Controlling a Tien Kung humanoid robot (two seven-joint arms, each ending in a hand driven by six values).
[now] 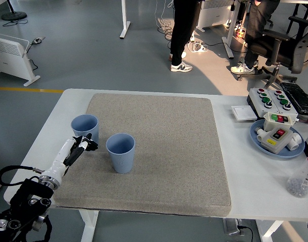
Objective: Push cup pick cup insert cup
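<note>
Two light blue cups stand upright on the grey mat (164,151). One cup (85,127) is at the mat's left edge, the other cup (120,152) stands a little right of it and nearer to me. My left hand (83,145) comes in from the lower left with fingers curled, holding nothing. Its fingertips rest against the near side of the left cup's base. The right arm is out of view.
At the right of the table a blue plate (275,142) carries a button box, with a control panel (280,100) behind it and a clear bottle (303,177) near the right edge. People and an office chair stand beyond the table's far side.
</note>
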